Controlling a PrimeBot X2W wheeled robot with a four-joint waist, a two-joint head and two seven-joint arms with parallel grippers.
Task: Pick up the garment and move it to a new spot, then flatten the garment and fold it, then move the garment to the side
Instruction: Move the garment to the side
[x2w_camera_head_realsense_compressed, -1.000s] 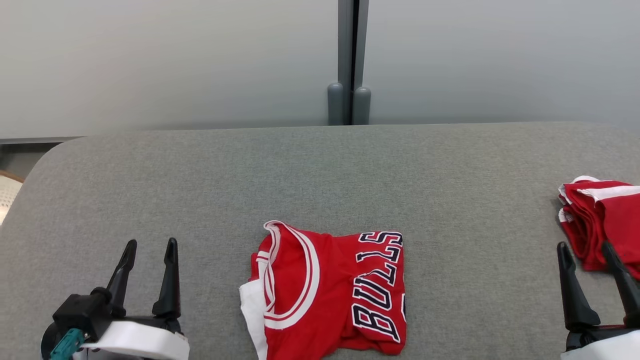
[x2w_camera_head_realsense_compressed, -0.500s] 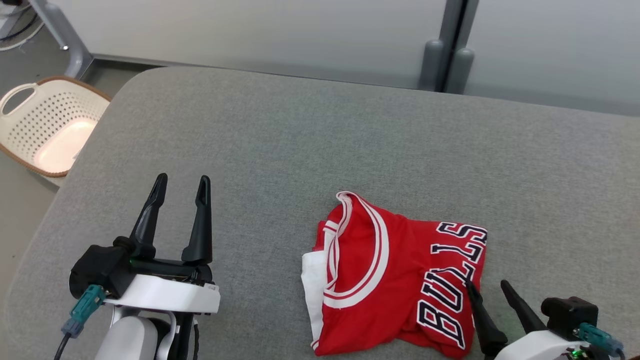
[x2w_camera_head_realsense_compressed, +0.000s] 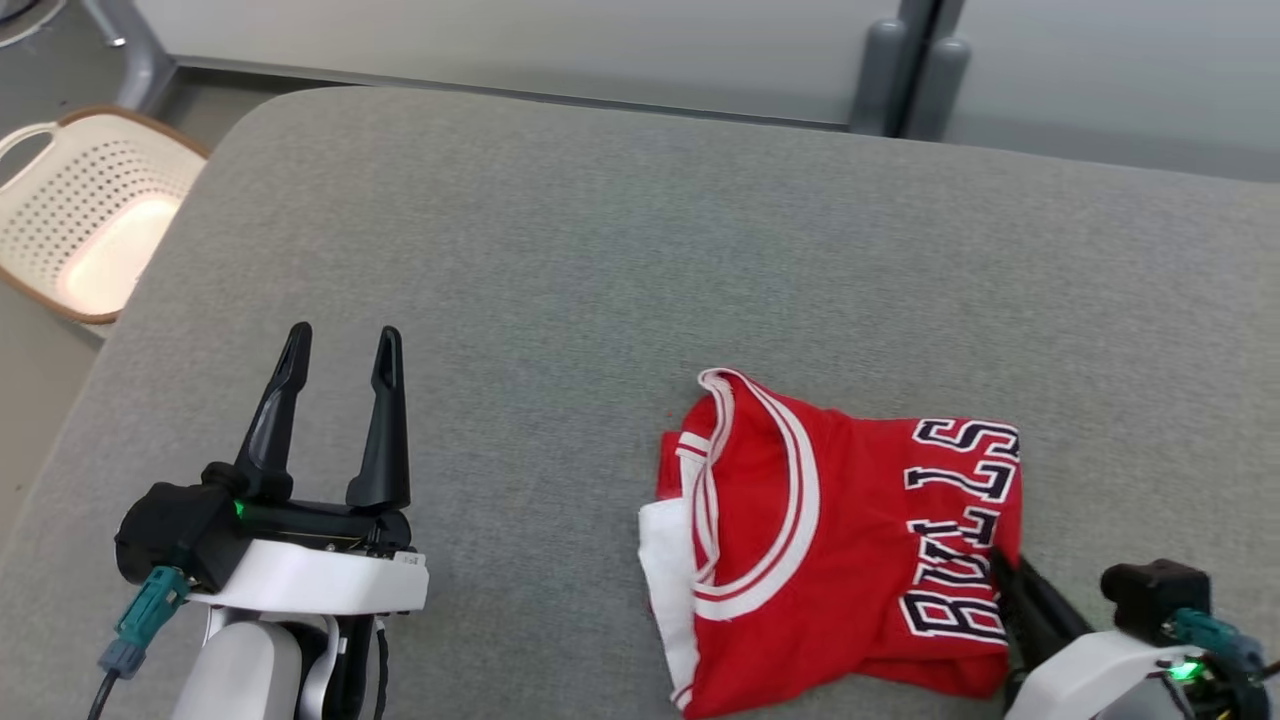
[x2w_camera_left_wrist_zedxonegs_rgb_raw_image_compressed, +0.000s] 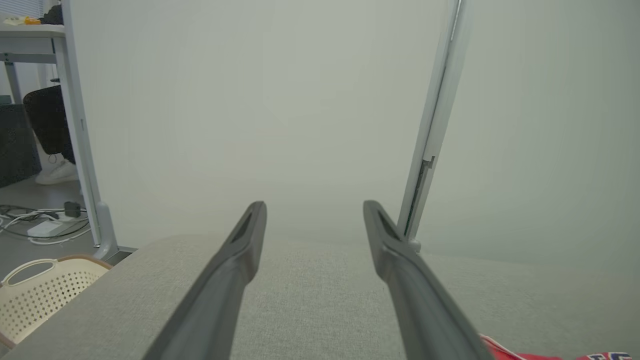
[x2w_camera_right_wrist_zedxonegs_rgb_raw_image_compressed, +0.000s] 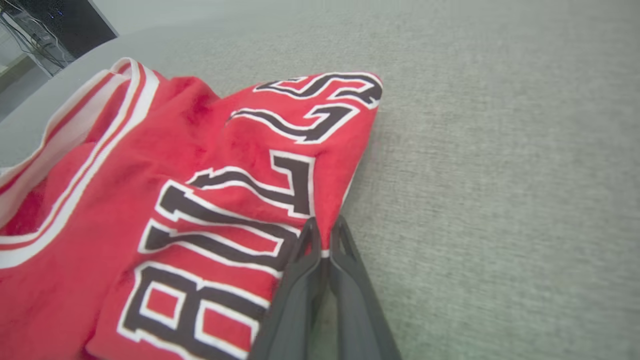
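The garment is a red jersey with white trim and dark "BULLS" lettering, lying folded on the grey padded table toward the lower right of the head view. My right gripper is at its right edge, fingers together and pinching the fabric fold beside the lettering. The right wrist view shows the fingertips closed on the garment hem. My left gripper hovers open over bare table, well left of the jersey, nothing between its fingers. A sliver of the garment shows at the bottom right of the left wrist view.
A cream perforated basket stands on the floor beyond the table's left edge. Pale partition panels with a grey post rise behind the table's far edge. Cables lie on the floor at the left.
The head camera has swung left, bringing the basket into view. My right gripper came in from the right to the jersey's right edge and shut on it. The left gripper stays open.
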